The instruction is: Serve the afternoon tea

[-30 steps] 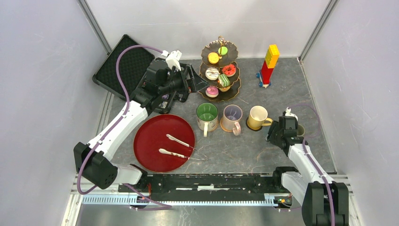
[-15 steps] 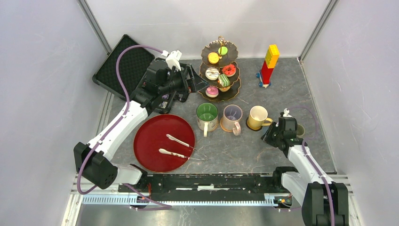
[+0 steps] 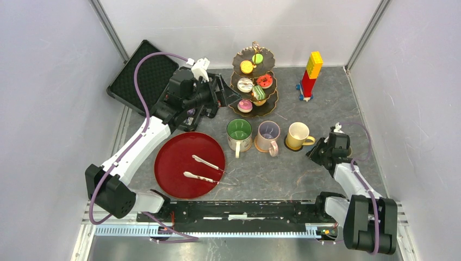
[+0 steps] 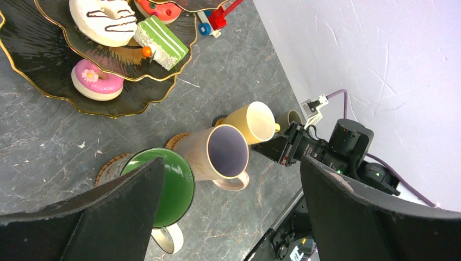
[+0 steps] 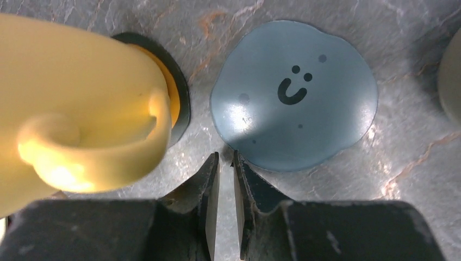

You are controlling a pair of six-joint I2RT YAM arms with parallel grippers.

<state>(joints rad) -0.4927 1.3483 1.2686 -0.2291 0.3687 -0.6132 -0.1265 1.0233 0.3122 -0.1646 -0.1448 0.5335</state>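
The three-tier dark stand [image 3: 271,106] holds donuts, macarons and cakes; a pink donut [image 4: 97,81] lies on its lowest tier. My left gripper [image 3: 222,95] hangs wide open just left of the stand with nothing in it, looking down on the green-lined mug [image 4: 163,187] and lilac mug [image 4: 225,152]. The yellow mug [image 3: 296,135] stands on a dark coaster [image 5: 182,103]. Beside it lies a blue smiley coaster [image 5: 293,95]. My right gripper [image 5: 225,155] is low at that coaster's near edge, jaws drawn to a thin slit with only table showing between them. A small grey mug [image 4: 290,117] stands behind.
A round red tray [image 3: 174,149] with white-handled cutlery [image 3: 205,169] lies front left. A red-and-yellow block tower [image 3: 310,73] stands at the back right. A black case [image 3: 138,73] leans at the back left. Grey walls close in on both sides.
My right gripper's jaws have closed from wide apart to a thin slit, and its wrist has shifted slightly to the right. The left arm has not moved.
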